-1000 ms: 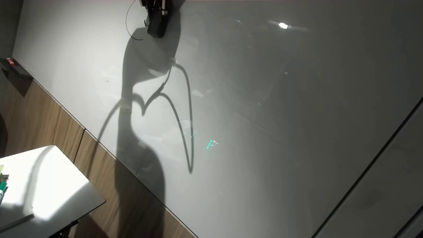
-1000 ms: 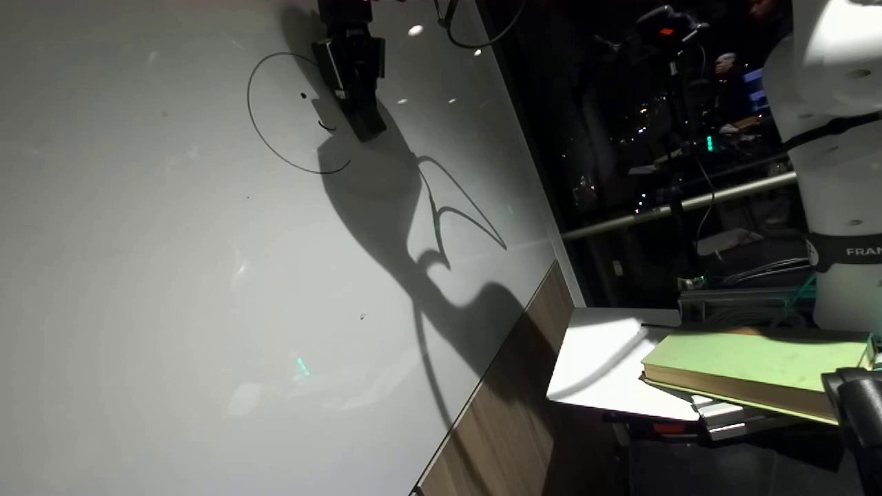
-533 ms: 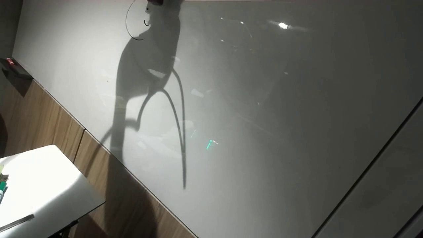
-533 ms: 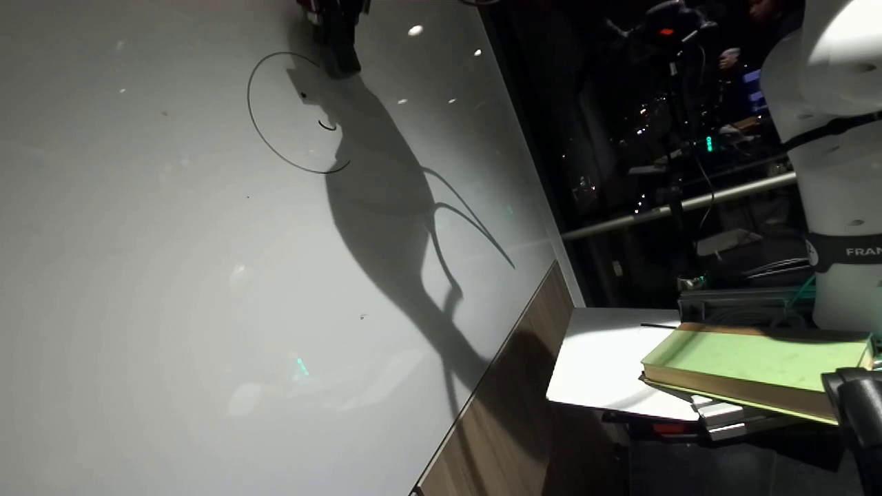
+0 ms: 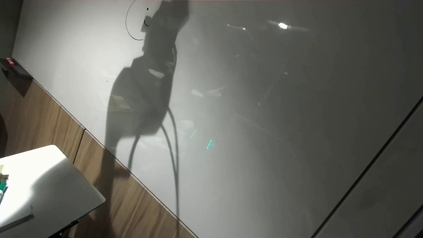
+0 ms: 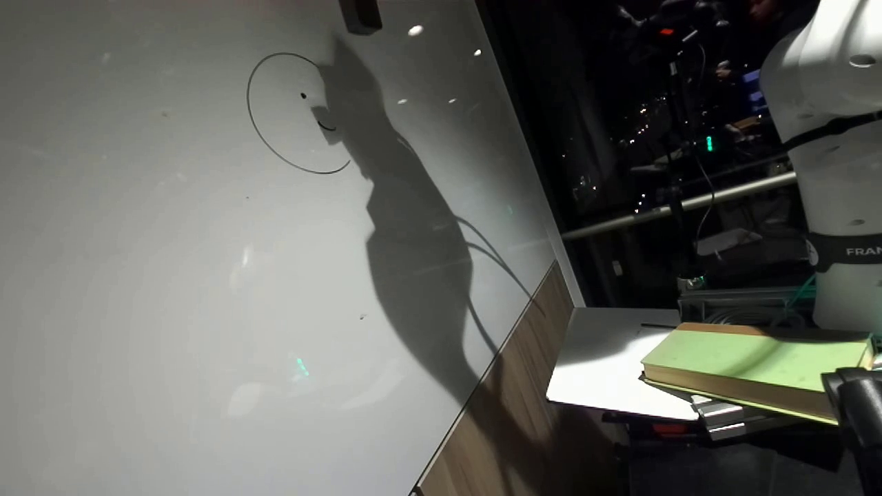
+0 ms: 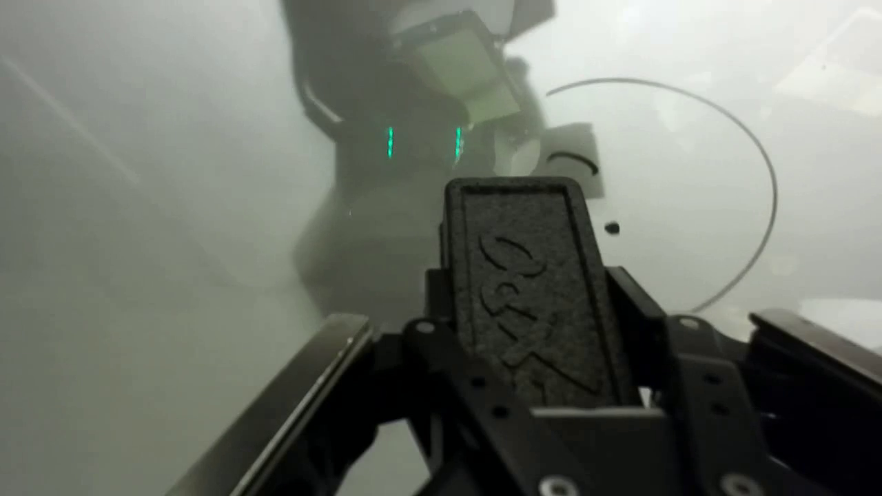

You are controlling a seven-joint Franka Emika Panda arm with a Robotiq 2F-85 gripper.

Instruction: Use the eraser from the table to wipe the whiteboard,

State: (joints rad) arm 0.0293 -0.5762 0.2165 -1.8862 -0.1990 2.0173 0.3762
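The eraser, a dark grey oblong block with scratched marks, sits lengthwise in my gripper, whose fingers press on both its long sides. In an exterior view only the lower end of the eraser shows at the top edge. Its shadow stands apart from that end, so it seems off the whiteboard. On the glossy board a face is drawn: an open circle line, a dot and a short mouth stroke. The white table stands low, beside the wood panelling.
Wood panelling runs under the board. A green book lies over the table's edge beside the white arm base. A green marker is on the table. A dark holder with a red item sits at the board's corner.
The gripper and eraser have moved up in both exterior views, leaving the frame in one of them. The arm's shadow has shifted over the board. The drawn lines look the same.
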